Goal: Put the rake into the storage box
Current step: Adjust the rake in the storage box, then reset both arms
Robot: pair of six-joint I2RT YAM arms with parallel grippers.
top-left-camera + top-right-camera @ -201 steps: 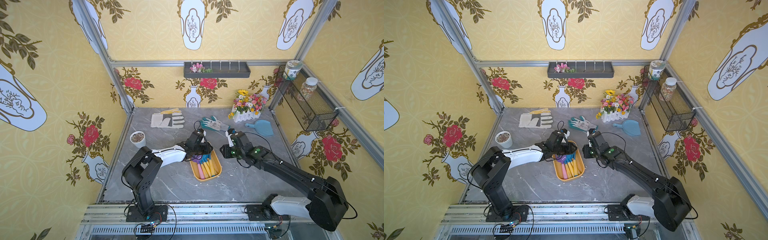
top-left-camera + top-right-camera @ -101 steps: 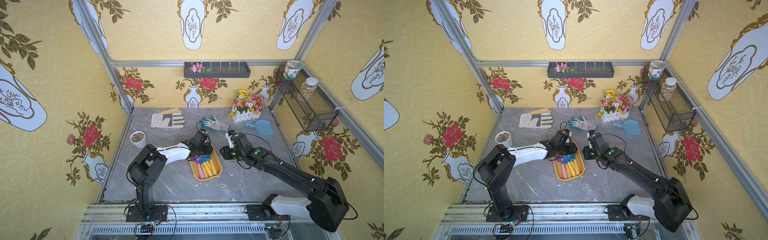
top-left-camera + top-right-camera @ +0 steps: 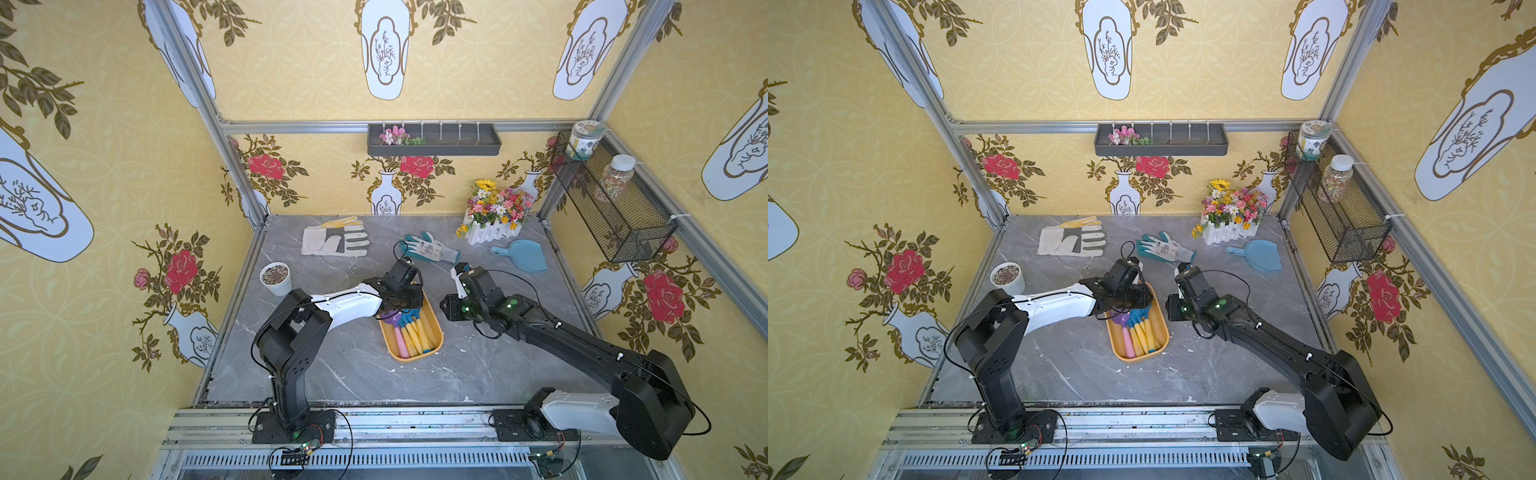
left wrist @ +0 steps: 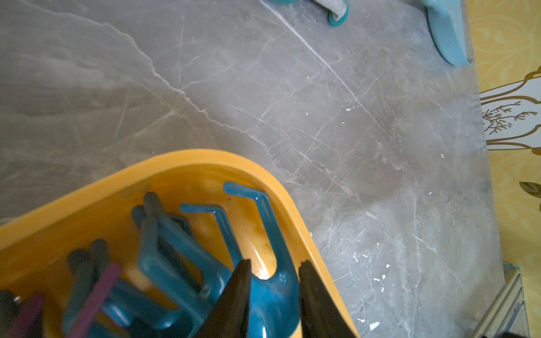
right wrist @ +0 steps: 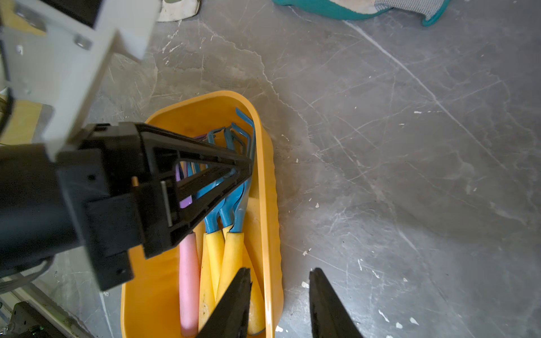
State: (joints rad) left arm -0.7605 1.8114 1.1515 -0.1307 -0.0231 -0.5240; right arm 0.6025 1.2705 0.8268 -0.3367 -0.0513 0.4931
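— Where's the rake (image 4: pixel 272 289)?
— In the storage box (image 4: pixel 202 159), along its 3 o'clock side. The left tool (image 4: pixel 273 264) straddles its neck; can't tell if it grips.
— And the right tool (image 5: pixel 279 273)?
— Parted, empty, at the box's 3 o'clock.

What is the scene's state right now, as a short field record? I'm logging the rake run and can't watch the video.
storage box: yellow tray mid-table, holding several toy tools
rake: blue head, yellow handle, lying inside the box, tines toward its far end
left gripper: over the box, jaws either side of the rake's neck; grip unclear
right gripper: beside the box, jaws apart, nothing between
pink-handled tool: in the box beside yellow-handled ones
elsewhere on table: teal glove, white glove, blue dustpan, small pot
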